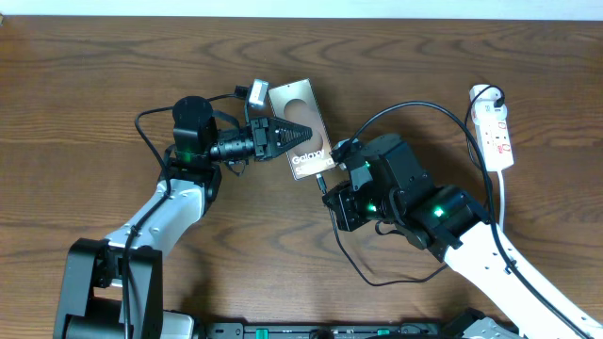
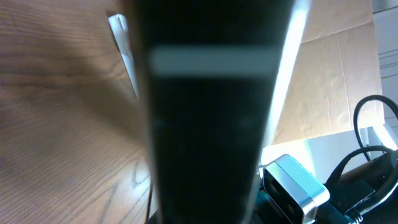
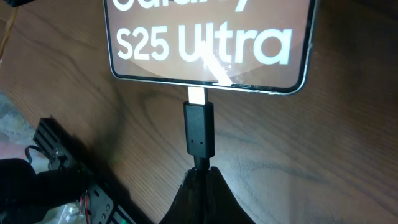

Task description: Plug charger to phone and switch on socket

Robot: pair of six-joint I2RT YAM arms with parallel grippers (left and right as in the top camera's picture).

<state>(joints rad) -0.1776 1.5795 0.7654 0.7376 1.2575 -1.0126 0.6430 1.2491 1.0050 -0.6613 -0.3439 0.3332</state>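
The left gripper (image 1: 296, 135) clamps the glossy flat bronze-brown phone (image 1: 309, 162); the right gripper (image 3: 199, 178) pinches the thin black charger (image 3: 199, 132), its metal tip at the phone's edge.

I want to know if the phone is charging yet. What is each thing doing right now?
phone: clamped in the shut left gripper
charger: tip at the phone's port, metal showing, not fully in
right gripper: shut on charger
socket: on or off, cannot tell

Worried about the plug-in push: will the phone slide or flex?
Likely stiff: the phone is a flat slab. Its glossy face suggests it would slide on the table, but the left hand gripping it probably holds it.
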